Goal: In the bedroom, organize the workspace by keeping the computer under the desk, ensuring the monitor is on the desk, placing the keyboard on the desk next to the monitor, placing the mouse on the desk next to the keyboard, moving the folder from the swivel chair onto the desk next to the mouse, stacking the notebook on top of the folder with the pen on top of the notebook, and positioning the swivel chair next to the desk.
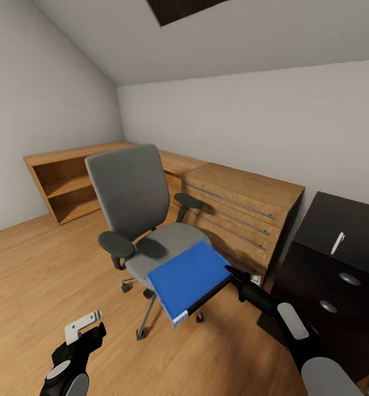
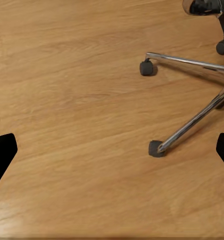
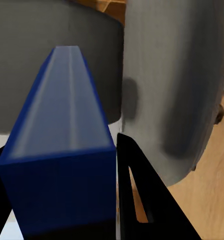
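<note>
Above the seat of the grey swivel chair (image 1: 143, 220), the blue folder (image 1: 188, 278) hung tilted, pinched at its edge by the right tool (image 1: 232, 273), whose fingers (image 3: 137, 200) were closed against it. Lower down, the left tool (image 1: 88, 325) hovered over the wooden floor (image 2: 66, 100) with its fingers spread wide and nothing between them. A white pen (image 1: 337, 242) lay on the dark cabinet (image 1: 338, 264).

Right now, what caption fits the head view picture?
Right claw grips the blue folder at the gray swivel chair.
</note>
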